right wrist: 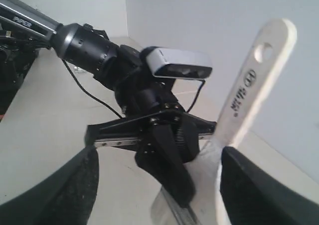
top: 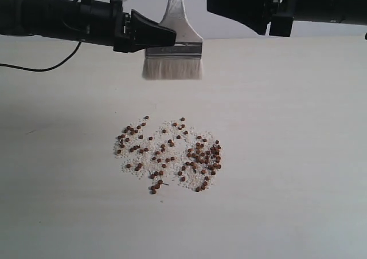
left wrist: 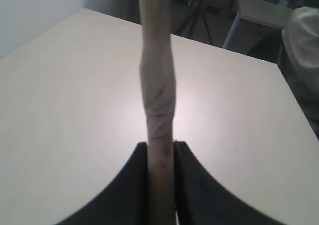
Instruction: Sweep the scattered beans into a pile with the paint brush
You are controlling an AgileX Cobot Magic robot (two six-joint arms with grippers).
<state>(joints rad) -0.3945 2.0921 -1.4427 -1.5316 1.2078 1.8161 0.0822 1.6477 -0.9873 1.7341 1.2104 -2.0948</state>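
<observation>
Beans scattered loose on table, well below fingers, mixed with whitish crumbs; light and round, judged to roll easily. Paint brush held upright beyond them, bristles down; clear of the table. Handle pinched between left gripper fingers near metal band; stiff wood, soft bristles, judged light. Right gripper spread wide, nothing held.

A pale, cream-coloured worktop fills most of the exterior frame. Small reddish-brown beans lie on it in a loose patch at the lower middle, packed closer toward the patch's right side and thinner at its left. Whitish crumbs are strewn among them, touching the surface.
</observation>
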